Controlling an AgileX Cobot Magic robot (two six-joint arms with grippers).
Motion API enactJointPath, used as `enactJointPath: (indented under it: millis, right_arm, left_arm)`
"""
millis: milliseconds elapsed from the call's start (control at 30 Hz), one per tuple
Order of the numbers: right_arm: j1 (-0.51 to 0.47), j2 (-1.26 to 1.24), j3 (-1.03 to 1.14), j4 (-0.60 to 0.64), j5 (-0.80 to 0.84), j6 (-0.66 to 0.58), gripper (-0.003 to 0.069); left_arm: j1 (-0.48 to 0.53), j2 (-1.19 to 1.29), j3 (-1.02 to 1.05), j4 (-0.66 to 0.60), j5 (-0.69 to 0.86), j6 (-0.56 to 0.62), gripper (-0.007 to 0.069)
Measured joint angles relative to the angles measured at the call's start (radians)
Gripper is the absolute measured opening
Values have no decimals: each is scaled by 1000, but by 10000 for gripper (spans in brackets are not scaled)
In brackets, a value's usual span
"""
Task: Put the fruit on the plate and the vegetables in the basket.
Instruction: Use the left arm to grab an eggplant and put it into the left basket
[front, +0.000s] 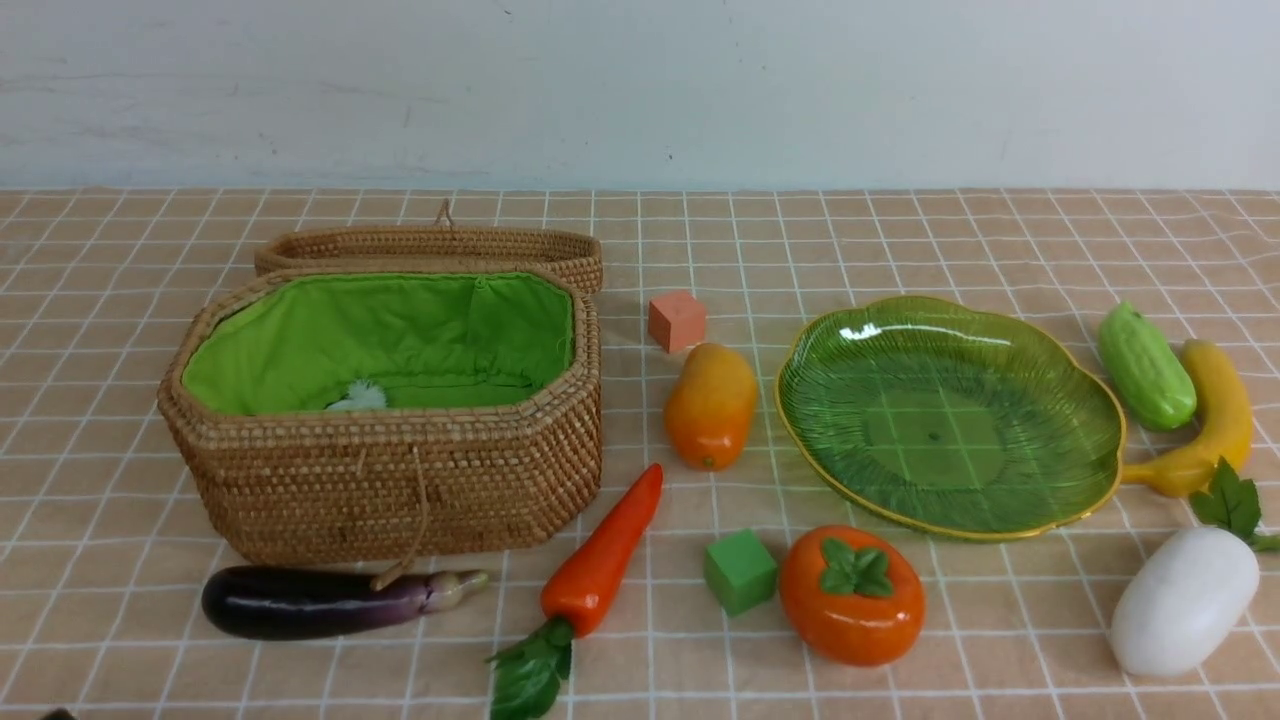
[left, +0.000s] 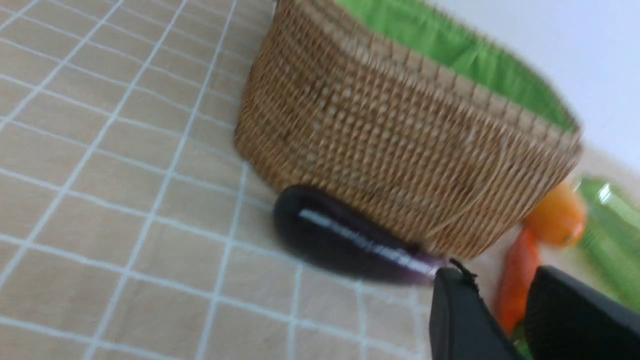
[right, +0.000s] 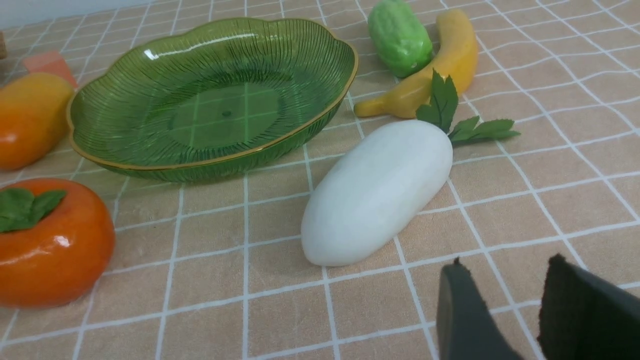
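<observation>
Before me lies a tan tablecloth (front: 900, 230) with a white grid. To my left on it stands the wicker basket (front: 400, 480) (lid thrown back), with the eggplant (front: 310, 602) close along its near wall and the carrot (front: 605, 555) by its corner. Mid-table lie the mango (front: 710, 405), salmon cube (front: 677, 320), green cube (front: 740, 570) and persimmon (front: 850, 610). To my right sit the plate (front: 950, 420), the cucumber (front: 1145, 367) and banana (front: 1215, 420) side by side, and the radish (front: 1183, 600) nearest me.

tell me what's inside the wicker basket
The basket shows green cloth lining and a small whitish scrap low at the front; its front wall hides the floor behind it.
</observation>
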Motion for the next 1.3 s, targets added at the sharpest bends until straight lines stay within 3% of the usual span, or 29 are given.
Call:
enactJointPath:
  millis: [133, 267, 367, 500, 567, 733, 833, 967, 1133, 1267, 1300]
  right_arm:
    - [0, 0, 0, 0, 0, 0, 242]
    - [0, 0, 0, 0, 0, 0, 242]
    - [0, 0, 0, 0, 0, 0, 242]
    - [0, 0, 0, 0, 0, 0, 242]
    - [0, 0, 0, 0, 0, 0, 242]
    - [0, 0, 3, -39, -30, 21, 242]
    - [0, 0, 7, 36, -132, 149, 242]
    - [0, 0, 7, 98, -297, 318, 242]
    - [4, 0, 1, 128, -380, 447, 227]
    - [95, 25, -124, 110, -233, 524, 168]
    - [169, 57, -210, 96, -151, 501, 137]
  left_arm:
    - [0, 0, 0, -140, -164, -69, 203]
    - [0, 0, 0, -188, -237, -77, 193]
    - [0, 0, -27, -196, -217, -77, 122]
    - [-1, 40, -121, -149, -90, -35, -12]
    - [-1, 80, -156, -136, -40, -10, -13]
    - [-1, 342, -362, -113, 273, 152, -13]
    - [-1, 516, -504, -108, 538, 288, -13]
    - [-1, 714, -633, -110, 742, 424, -13]
    - [-1, 839, -678, -158, 745, 539, -13]
    - [-4, 923, -705, -207, 777, 658, -13]
    - [-21, 962, -719, -212, 789, 707, -13]
